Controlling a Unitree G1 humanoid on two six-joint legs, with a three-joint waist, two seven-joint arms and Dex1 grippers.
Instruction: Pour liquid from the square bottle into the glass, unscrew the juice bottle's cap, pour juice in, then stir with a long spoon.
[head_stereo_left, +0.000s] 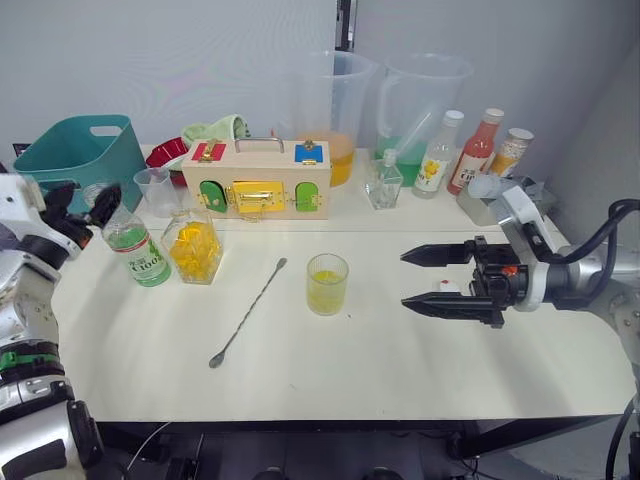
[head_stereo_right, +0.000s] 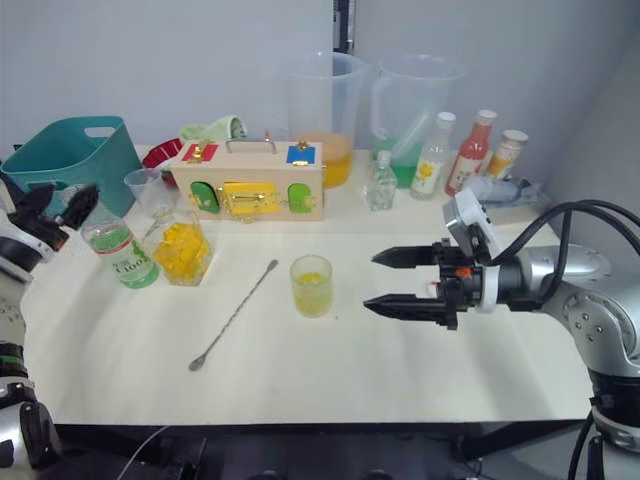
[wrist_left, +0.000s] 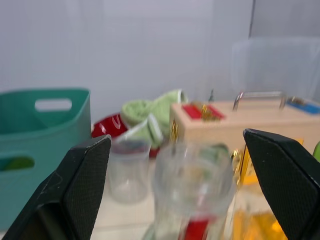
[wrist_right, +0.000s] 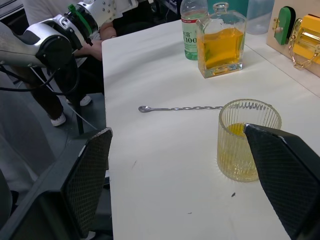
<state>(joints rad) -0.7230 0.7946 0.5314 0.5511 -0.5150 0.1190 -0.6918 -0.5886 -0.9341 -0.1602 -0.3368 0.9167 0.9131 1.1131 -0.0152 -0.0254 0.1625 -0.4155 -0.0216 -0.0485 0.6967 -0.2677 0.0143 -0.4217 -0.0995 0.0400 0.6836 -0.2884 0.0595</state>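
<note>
Currently the pour from the square bottle looks done: the glass (head_stereo_left: 327, 284), centre of the head view, is more than half full of yellow liquid (head_stereo_left: 326, 279).

Nearest the camera, lower centre: the long spoon (head_stereo_left: 247, 312) lies flat on the table (head_stereo_left: 420, 370), bowl end toward the near edge, stem running diagonally up-right. It is just left of the glass and untouched, so stirring is probably the last step.

Right of centre: right gripper (head_stereo_left: 438, 278) hovers above the table, fingers spread wide, holding nothing, pointed at the glass but apart from it. Likely parked out of the way, or ready to steady a bottle.

Left side, mid-depth: juice bottle (head_stereo_left: 135, 245) stands upright, square bottle (head_stereo_left: 193, 247) just beside it on its right. Left gripper (head_stereo_left: 80, 205) sits at the juice bottle's top, fingers spread either side of the neck and not yet closed. No cap is visible on the neck in the left wrist view; blurred, so uncertain. Judgement: juice step is in hand.

Far row, top of the frame: teal basket (head_stereo_left: 80, 155), wooden latch box (head_stereo_left: 258, 178), two large jugs (head_stereo_left: 335, 100), other bottles (head_stereo_left: 478, 150). Not involved.
</note>
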